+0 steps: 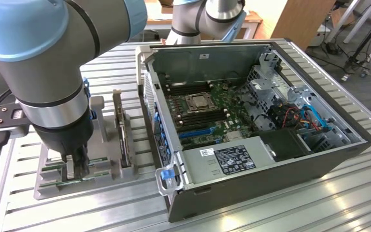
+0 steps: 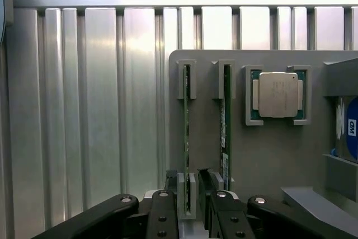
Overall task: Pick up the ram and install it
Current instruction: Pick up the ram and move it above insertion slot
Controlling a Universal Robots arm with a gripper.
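Your tray point(image 2: 268, 160), a grey holder sitting at eight o'clock in the exterior view, carries the loose parts. Two of its narrow slots each hold a green stick on edge: the ram point(image 2: 186, 132) and, just beside it, a second memory stick point(image 2: 225, 121) with a small white label. A square pocket next to them cradles the silver processor chip point(image 2: 278, 94). An upright hard drive point(image 1: 118, 130) stands on the side of the tray nearest the computer.

Your gripper point(image 2: 189, 208) is down at the tray with its jaws apart, one black finger on either side of the ram's near end. It is not clamped on anything, and the ram sits in its slot.

The other container is the open computer case point(image 1: 340, 159), filling the exterior view from centre towards three o'clock. Inside lies the motherboard point(image 1: 218, 116) with its processor socket point(image 1: 198, 103). A grey power supply point(image 1: 231, 157) with a black label sits at the case's six o'clock, and blue cables point(image 1: 311, 116) run at its three o'clock.

Both containers rest on a ribbed aluminium table point(image 1: 269, 212). At twelve o'clock a second robot arm point(image 1: 205, 19) stands behind the case, with wooden furniture point(image 1: 301, 19) at one o'clock.
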